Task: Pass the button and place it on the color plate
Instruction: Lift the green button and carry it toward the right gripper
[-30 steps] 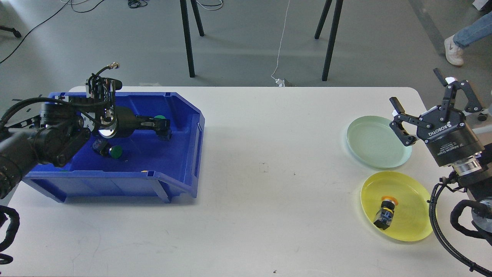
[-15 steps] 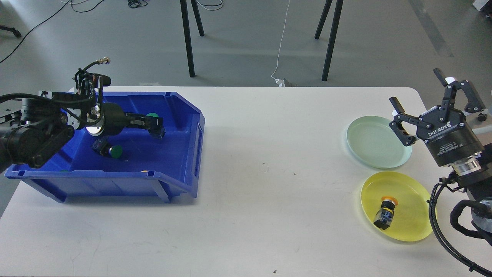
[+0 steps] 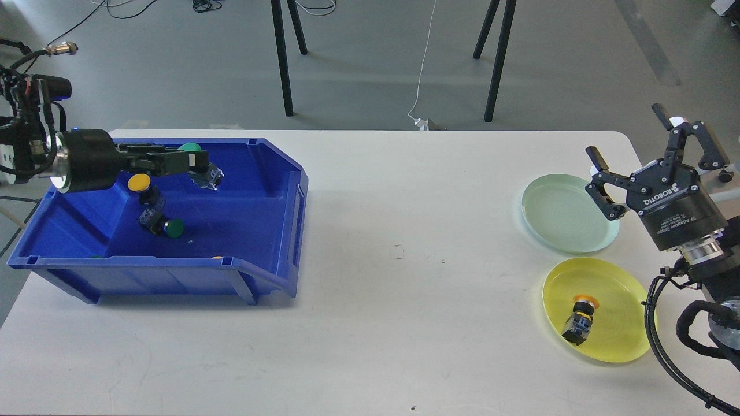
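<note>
My left gripper (image 3: 193, 162) is shut on a green-capped button (image 3: 199, 163) and holds it raised above the back of the blue bin (image 3: 272, 231). In the bin lie a yellow-capped button (image 3: 140, 186) and another green-capped button (image 3: 163, 225). My right gripper (image 3: 636, 156) is open and empty, hovering by the right side of the pale green plate (image 3: 563, 214). The yellow plate (image 3: 613, 289) in front of it holds an orange-capped button (image 3: 580, 319).
The blue bin stands at the table's left. The white table (image 3: 404, 260) lies between bin and plates. Table and chair legs stand on the floor behind the far edge. My right arm's cables hang at the lower right.
My left gripper has lifted up and back to the left with the green-capped button in it, uncovering the yellow-capped button. The right arm has not moved.
</note>
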